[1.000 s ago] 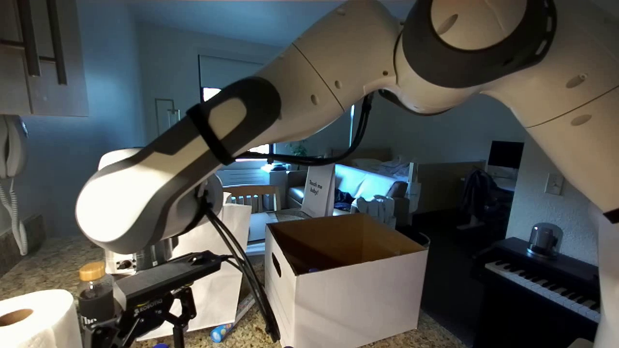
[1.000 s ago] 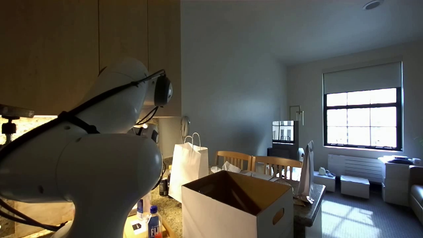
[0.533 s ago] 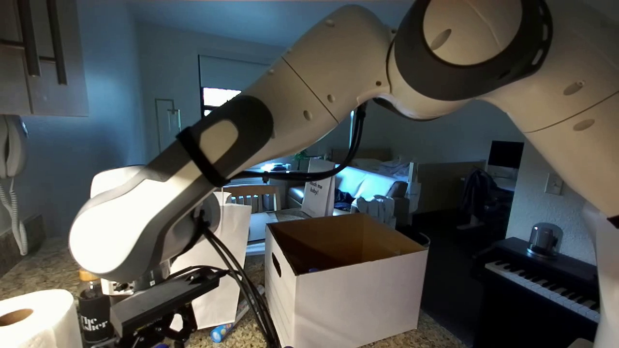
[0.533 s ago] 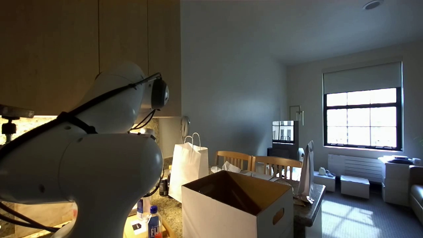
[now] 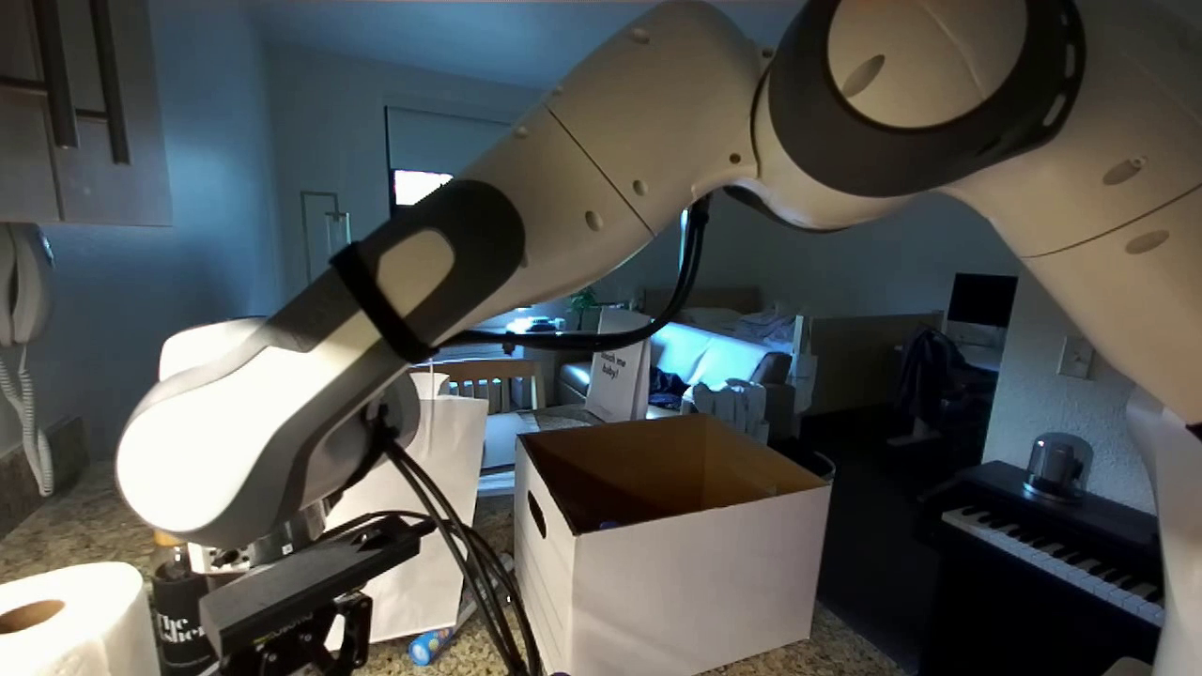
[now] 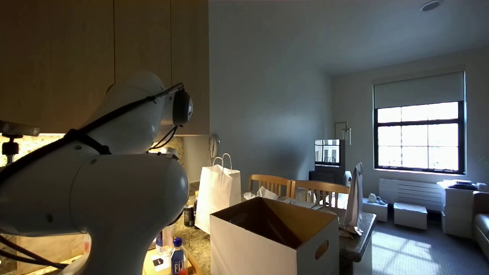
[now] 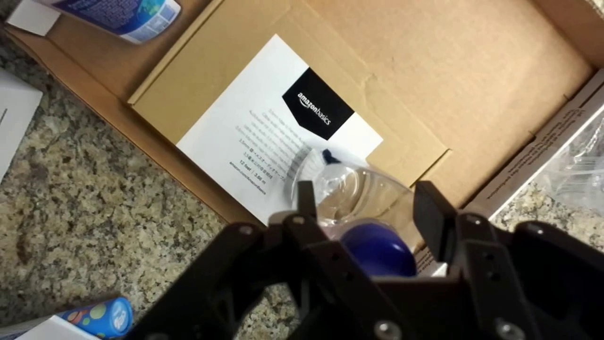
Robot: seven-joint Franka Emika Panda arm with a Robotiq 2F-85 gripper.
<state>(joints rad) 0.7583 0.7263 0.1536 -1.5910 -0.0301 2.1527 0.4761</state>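
1. Gripper [image 7: 364,196]: fingers [image 7: 432,222] stand apart, one on either side of the clear bottle [image 7: 363,208]; whether they clamp it cannot be told.
2. Clear bottle: located at the cardboard tray [image 7: 462,80], blue cap [image 7: 377,250] toward the gripper, in front of the amazonbasics package [image 7: 288,118] in the wrist view.
3. FIJI bottle [image 6: 178,261]: stands in the same tray, left of the open white box [image 6: 252,248] in an exterior view.
4. White paper bag [image 6: 219,194]: stands on the counter [image 6: 198,244], far side of the white box.

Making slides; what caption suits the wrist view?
Gripper astride a clear, blue-capped bottle, with an amazonbasics package behind.
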